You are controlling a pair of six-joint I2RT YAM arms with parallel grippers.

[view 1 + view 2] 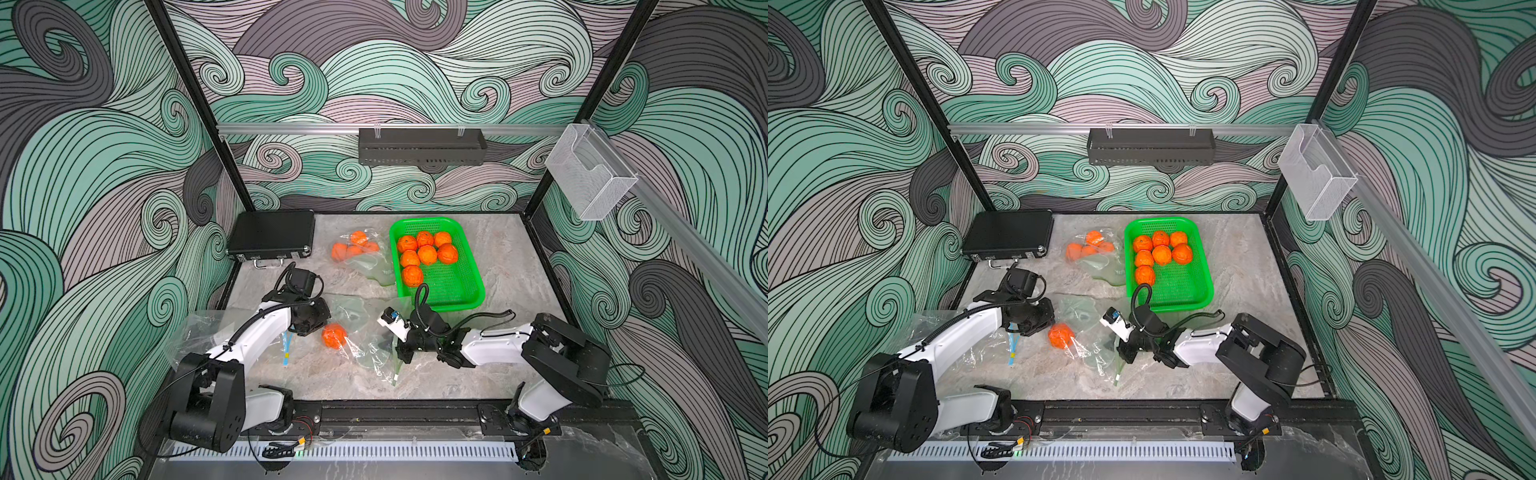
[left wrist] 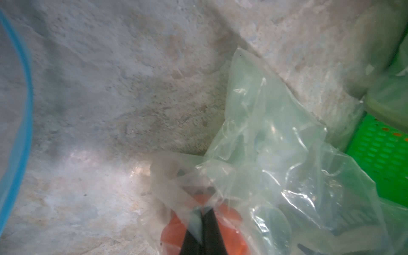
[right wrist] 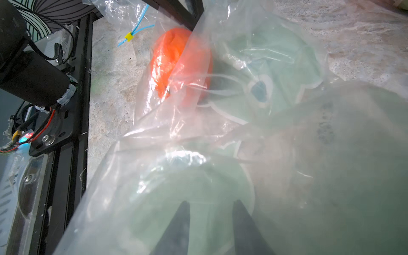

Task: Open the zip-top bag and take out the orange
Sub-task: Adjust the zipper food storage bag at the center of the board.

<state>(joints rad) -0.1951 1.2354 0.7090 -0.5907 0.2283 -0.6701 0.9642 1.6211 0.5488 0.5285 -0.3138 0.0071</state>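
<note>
The orange [image 1: 334, 336] lies on the table inside a clear zip-top bag [image 1: 361, 345] printed with pale green shapes, seen in both top views. My left gripper [image 1: 318, 328] sits right beside the orange. In the left wrist view its fingers [image 2: 212, 229] are together, pinching the bag's film [image 2: 276, 132] just over the orange [image 2: 174, 231]. My right gripper [image 1: 400, 355] is at the bag's other end. In the right wrist view the right gripper [image 3: 211, 202] shows dimly through the film, jaws apart, and the orange [image 3: 176, 59] lies beyond it.
A green basket [image 1: 453, 282] with several oranges stands behind the right arm. Another bag of oranges [image 1: 357, 249] lies left of it, next to a black case [image 1: 272, 235]. A clear bag with a blue zip [image 1: 286, 349] lies under the left arm.
</note>
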